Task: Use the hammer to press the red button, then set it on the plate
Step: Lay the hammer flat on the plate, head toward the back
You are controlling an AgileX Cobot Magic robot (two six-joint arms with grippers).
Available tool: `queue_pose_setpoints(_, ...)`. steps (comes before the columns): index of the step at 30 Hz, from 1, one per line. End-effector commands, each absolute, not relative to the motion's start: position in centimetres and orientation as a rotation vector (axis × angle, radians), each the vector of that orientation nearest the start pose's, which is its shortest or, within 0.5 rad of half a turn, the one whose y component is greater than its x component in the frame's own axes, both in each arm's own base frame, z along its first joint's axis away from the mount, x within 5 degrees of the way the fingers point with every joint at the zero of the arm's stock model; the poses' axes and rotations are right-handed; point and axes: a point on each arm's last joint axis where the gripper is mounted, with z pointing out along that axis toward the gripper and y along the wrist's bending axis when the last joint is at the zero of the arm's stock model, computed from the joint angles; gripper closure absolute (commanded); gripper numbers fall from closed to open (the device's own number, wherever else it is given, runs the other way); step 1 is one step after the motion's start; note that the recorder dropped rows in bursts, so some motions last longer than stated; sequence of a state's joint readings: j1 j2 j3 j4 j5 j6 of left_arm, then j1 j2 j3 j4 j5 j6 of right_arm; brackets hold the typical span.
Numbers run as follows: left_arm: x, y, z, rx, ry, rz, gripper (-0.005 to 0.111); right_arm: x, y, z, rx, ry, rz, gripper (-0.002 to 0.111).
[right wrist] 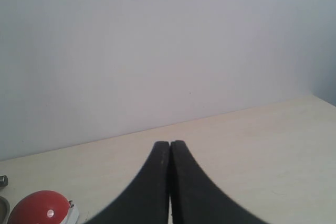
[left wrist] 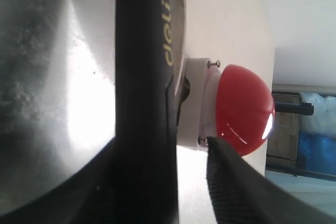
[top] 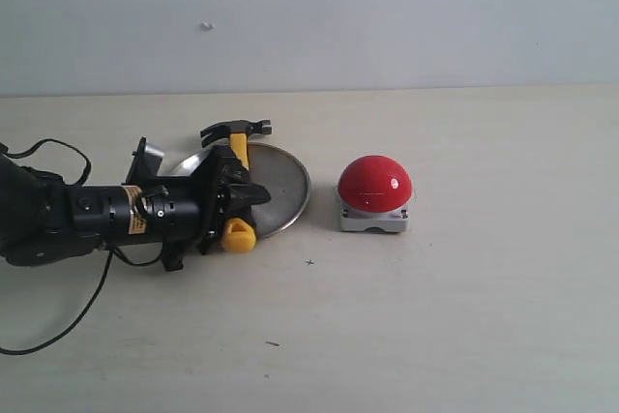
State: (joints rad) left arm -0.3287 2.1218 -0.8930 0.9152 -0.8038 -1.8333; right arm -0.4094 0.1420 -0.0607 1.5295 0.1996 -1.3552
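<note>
Pale table bears plate and red button

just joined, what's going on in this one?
The left tool straddles the handle of the hammer, which lies across the plate with its head past the far rim. In the left wrist view one finger stands clear of the handle, so the tool looks open rather than clamped. The red button sits apart, to the plate's right. The right tool is shut and holds nothing.
</note>
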Motion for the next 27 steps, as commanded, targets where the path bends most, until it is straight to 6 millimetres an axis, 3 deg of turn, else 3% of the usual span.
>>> queue_pose_setpoints(1, 33.1, -15.5, 8.7, -0.532, 2.321, -1.472, 0.06, 6.7, -1.0, 22.3, 0.3, 1.545, -0.038, 0.108)
queue_pose_setpoints(6, 32.7, -14.0, 8.4, -0.558, 2.32, -1.472, 0.06, 6.7, -1.0, 22.3, 0.3, 1.545, -0.038, 0.108)
queue_pose_setpoints(18, 32.4, -14.3, 8.9, -0.526, 2.274, -1.569, 0.06, 6.7, -1.0, 22.3, 0.3, 1.545, -0.038, 0.108)
queue_pose_setpoints(27, 32.4, -13.0, 8.7, -0.474, 2.314, -1.549, 0.06, 6.7, -1.0, 22.3, 0.3, 1.545, -0.038, 0.108)
